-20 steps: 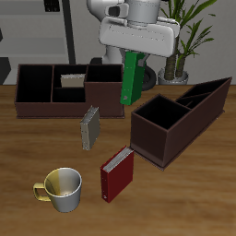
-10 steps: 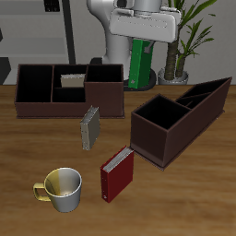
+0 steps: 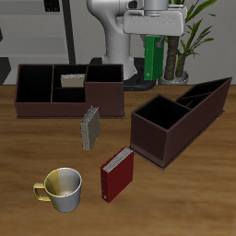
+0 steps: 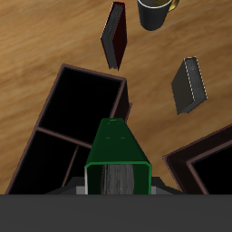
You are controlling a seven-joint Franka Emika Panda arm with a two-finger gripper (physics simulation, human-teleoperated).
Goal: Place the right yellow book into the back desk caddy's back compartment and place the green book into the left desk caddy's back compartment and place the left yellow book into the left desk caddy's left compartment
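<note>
Bench: wood top, carries both caddies, two loose books, a mug.
Back desk caddy: long low dark brown box, square-on, far back on bench; several compartments. Right yellow book lies inside one of the middle compartments, pale page edges showing.
Left desk caddy: dark brown box, skewed; one square compartment at the end nearest bench front, two long narrow ones running back. All compartments look empty in ext. view. In wrist view its square compartment sits up and left of the held book.
Gripper: high up, near the square-compartment end of left desk caddy; closed on green book, book's top clamped betw. the fingers. Fingers mostly hidden by gripper body in ext. view; in wrist view only grey bits show either side of the book.
Green book: hangs upright from gripper, clear of bench and caddies, in front of robot's white base. Wrist view: green cover and grey page edge seen end-on.
Red book: stands on bench near front edge, beside corner of left desk caddy, not touching as far as I can tell.
Left yellow book: grey-tan, stands upright on bench just in front of back desk caddy, slightly tilted; apart from red book.
Mug: yellow/grey, near bench front, handle pointing away from red book.
</note>
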